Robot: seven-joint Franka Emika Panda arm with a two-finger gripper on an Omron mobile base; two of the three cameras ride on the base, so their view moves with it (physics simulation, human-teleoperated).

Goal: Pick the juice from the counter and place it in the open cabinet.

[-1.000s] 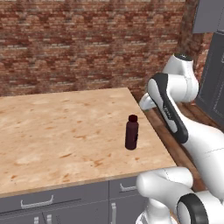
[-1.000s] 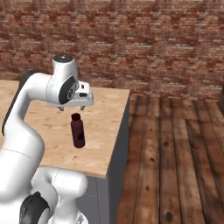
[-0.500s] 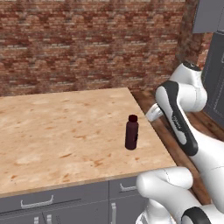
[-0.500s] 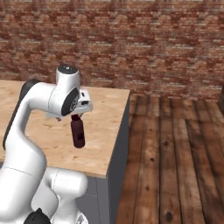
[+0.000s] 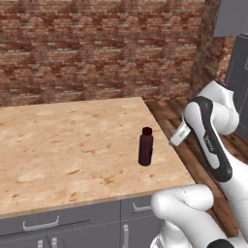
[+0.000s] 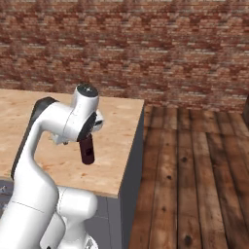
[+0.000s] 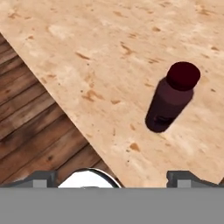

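Note:
The juice (image 5: pixel 145 146) is a small dark maroon bottle with a dark cap. It stands upright on the light wood-grain counter (image 5: pixel 68 140), near the right edge. In the right base view my arm covers the top of the juice (image 6: pixel 88 151). In the hand view the juice (image 7: pixel 171 99) lies up and to the right of my gripper (image 7: pixel 112 179). The gripper is open, its fingertips (image 7: pixel 42 178) wide apart with nothing between them. It hovers over the counter's edge (image 7: pixel 92 144), apart from the bottle. A dark grey cabinet front (image 5: pixel 240 63) shows at the far right, its inside out of view.
A brick wall (image 5: pixel 97 48) runs behind the counter. A wood plank floor (image 6: pixel 194 170) lies to the counter's right. Grey drawer fronts with silver handles (image 5: pixel 41 225) sit below the counter top. My arm (image 5: pixel 208 140) bends beside the counter's right edge.
My arm has swung lower and toward the counter's right edge, bringing the hand down beside the juice. The juice has not moved.

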